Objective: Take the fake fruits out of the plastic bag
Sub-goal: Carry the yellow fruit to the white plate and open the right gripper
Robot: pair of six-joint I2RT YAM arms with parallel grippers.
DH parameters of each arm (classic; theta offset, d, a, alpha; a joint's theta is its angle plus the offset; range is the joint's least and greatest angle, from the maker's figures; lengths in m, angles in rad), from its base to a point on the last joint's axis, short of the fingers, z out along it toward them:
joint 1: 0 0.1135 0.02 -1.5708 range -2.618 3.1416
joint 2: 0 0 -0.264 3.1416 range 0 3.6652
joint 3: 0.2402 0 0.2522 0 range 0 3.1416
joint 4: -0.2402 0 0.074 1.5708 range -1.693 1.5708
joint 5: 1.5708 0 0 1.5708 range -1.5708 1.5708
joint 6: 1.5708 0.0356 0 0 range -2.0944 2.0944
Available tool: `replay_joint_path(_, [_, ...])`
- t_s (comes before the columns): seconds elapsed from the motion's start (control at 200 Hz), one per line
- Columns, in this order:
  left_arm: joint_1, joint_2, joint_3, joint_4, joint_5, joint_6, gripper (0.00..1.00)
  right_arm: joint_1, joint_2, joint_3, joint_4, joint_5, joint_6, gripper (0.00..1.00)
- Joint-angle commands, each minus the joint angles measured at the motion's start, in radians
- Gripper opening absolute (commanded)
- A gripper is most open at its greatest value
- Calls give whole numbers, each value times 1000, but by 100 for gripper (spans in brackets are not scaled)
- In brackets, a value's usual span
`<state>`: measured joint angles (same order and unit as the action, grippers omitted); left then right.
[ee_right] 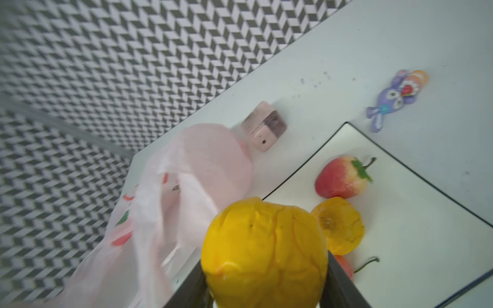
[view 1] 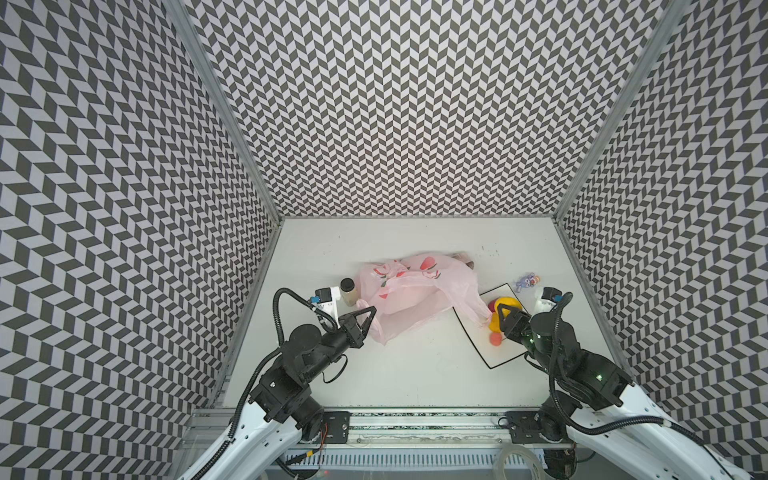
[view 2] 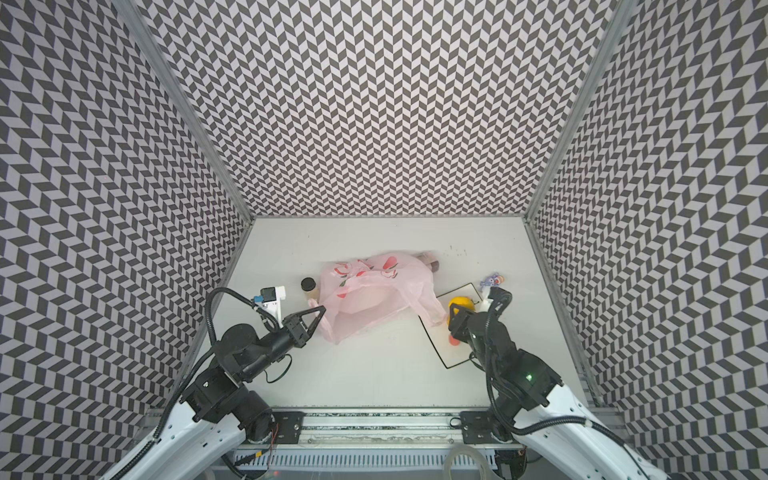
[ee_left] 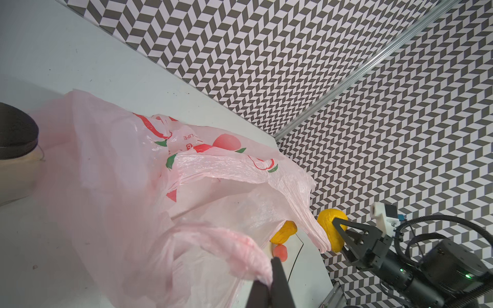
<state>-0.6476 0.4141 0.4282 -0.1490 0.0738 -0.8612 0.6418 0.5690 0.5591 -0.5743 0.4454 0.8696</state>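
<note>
Right claw (ee_left: 341, 237) clamps yellow fruit (ee_right: 264, 248) just over plate (view 1: 505, 353) edge, bag (view 1: 399, 299) alongside; left claw (ee_left: 268, 286) pinched shut on bag rim, well apart.

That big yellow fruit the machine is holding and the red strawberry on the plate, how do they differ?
The yellow fruit looks larger than the strawberry. The yellow fruit is yellow all over with creased skin; the strawberry is red fading pale, with a green top. The yellow fruit is gripped between the right arm's fingers; the strawberry lies free on the white plate. Both are toy fruits outside the pink bag.
</note>
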Motion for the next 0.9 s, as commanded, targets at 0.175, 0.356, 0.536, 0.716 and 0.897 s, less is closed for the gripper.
replay_joint_path(0.175, [-6,-31,-5,32,8,7,0,-310,73,-181,183,-91,125,10])
replay_joint_path(0.356, [-6,-34,3,22,10,8,0,-447,123,-291,312,-265,115,11])
replay_joint_path(0.536, [-6,-35,7,12,9,9,0,-500,154,-324,386,-343,87,24])
replay_joint_path(0.716, [-6,-33,9,13,9,8,0,-520,167,-329,415,-383,69,39])
replay_joint_path(0.897, [-6,-28,21,10,10,13,0,-528,146,-329,383,-380,51,54])
